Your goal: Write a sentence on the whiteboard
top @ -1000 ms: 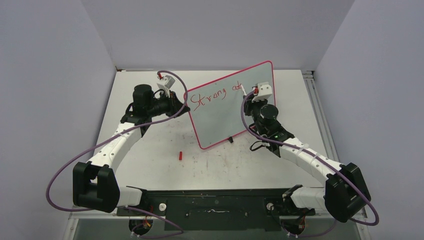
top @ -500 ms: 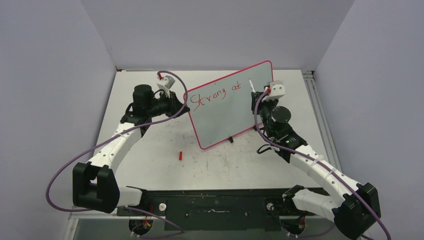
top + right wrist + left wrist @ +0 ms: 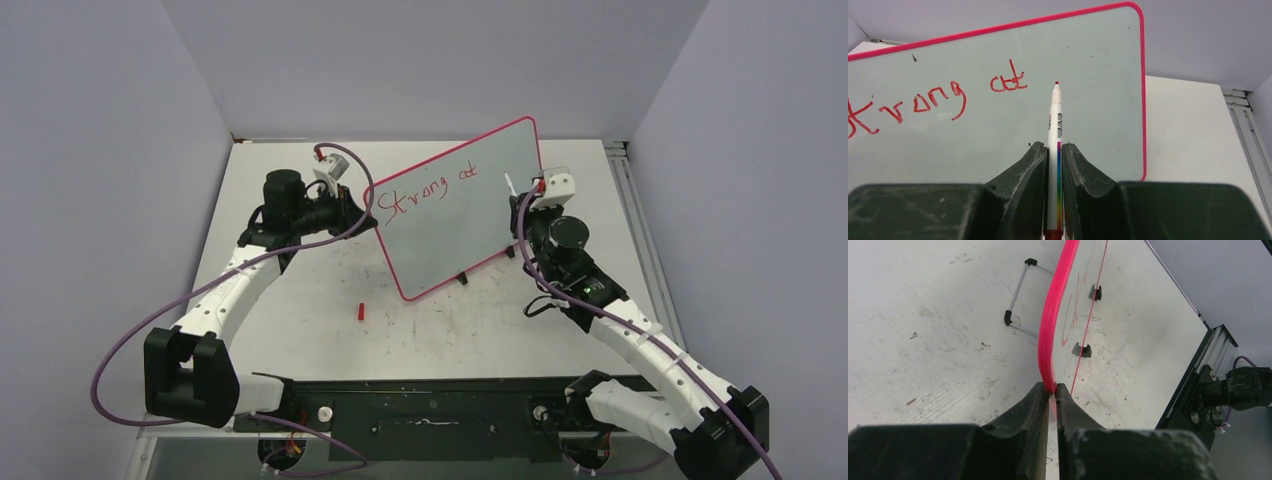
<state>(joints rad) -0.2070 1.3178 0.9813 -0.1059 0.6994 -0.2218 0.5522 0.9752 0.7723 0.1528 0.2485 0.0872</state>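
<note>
At the right wrist, the right fingers (image 3: 1029,167) are pinched tight on a slim white marker with a rainbow stripe and red tip (image 3: 1054,120), tip aimed at the bare patch just right of the last word; whether it touches the surface, I cannot tell. Over on the other side, the left fingers (image 3: 1034,405) are clamped shut on the pink-red rim of the large white whiteboard with rounded corners (image 3: 450,235), steadying it where it stands propped on its small black feet, mid-bench, between the two arms. The thin red handwritten sentence (image 3: 428,188) reads "Strong at" so far: two words on the top line, and that looks unfinished, so I judge more words are left to write, with plenty of blank board below. A small red cap (image 3: 360,311) lies on the scuffed white bench (image 3: 300,290), near the board's lower corner. No container shows anywhere.
</note>
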